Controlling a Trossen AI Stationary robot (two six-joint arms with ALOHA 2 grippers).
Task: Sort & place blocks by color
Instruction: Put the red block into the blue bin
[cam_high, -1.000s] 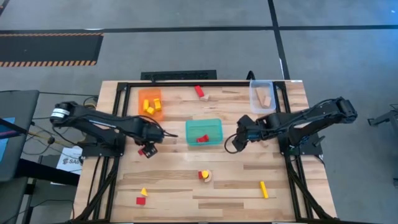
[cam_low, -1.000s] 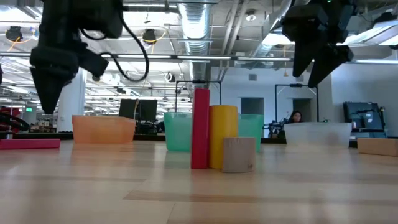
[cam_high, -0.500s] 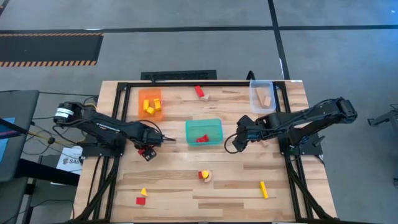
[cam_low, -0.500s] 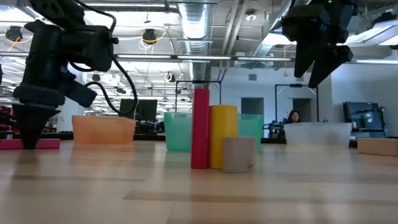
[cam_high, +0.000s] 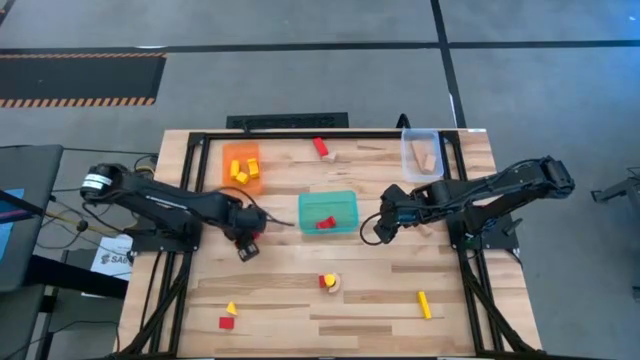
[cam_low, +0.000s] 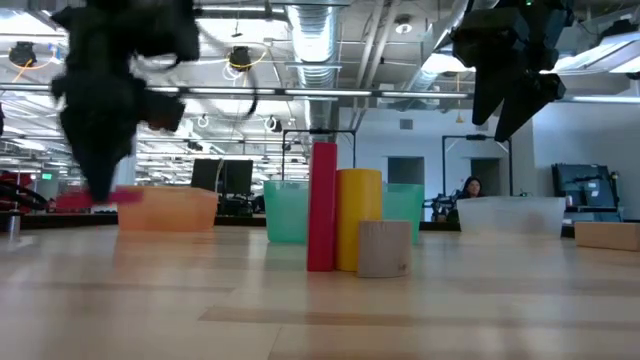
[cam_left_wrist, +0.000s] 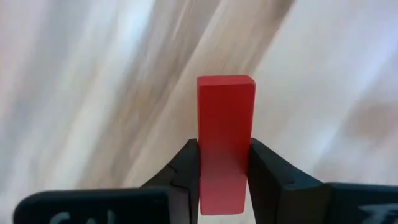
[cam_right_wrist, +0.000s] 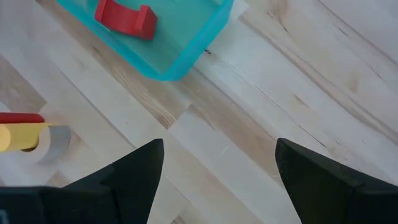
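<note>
Fingers (cam_left_wrist: 186, 168) clamping red block (cam_left_wrist: 225, 130) (lifted)

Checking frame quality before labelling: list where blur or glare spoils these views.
Low view: the left gripper and its red block are smeared by motion, and ceiling lights glare behind. Left wrist view: the table is streaked while the block stays sharp. High and right wrist views: crisp, evenly lit.
</note>
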